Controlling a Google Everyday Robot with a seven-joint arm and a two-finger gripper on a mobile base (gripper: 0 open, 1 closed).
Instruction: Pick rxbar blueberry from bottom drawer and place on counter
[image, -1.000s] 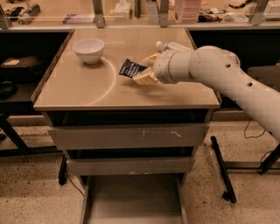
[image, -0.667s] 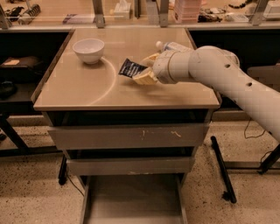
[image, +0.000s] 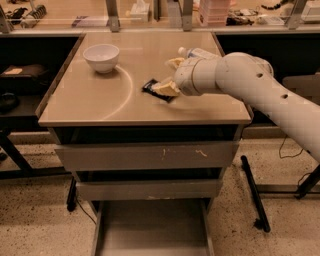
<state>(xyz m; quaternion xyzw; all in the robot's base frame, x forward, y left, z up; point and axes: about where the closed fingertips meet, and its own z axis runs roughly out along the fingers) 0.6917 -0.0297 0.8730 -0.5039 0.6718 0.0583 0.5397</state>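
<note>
The rxbar blueberry (image: 151, 87), a small dark wrapper, lies on the tan counter (image: 95, 102) right of its middle. My gripper (image: 169, 77) reaches in from the right on the white arm, and its tip rests at the bar's right end, low over the counter. The bottom drawer (image: 150, 225) is pulled out below, and its grey floor shows nothing on it.
A white bowl (image: 101, 57) stands at the counter's back left. A clear bottle with a white cap (image: 192, 51) lies just behind my gripper. Two upper grey drawers (image: 145, 156) are closed. A long shelf with clutter (image: 140, 10) runs behind the counter.
The bar has come down a little toward the counter. The bar, tilted up before, now lies flatter on the surface.
</note>
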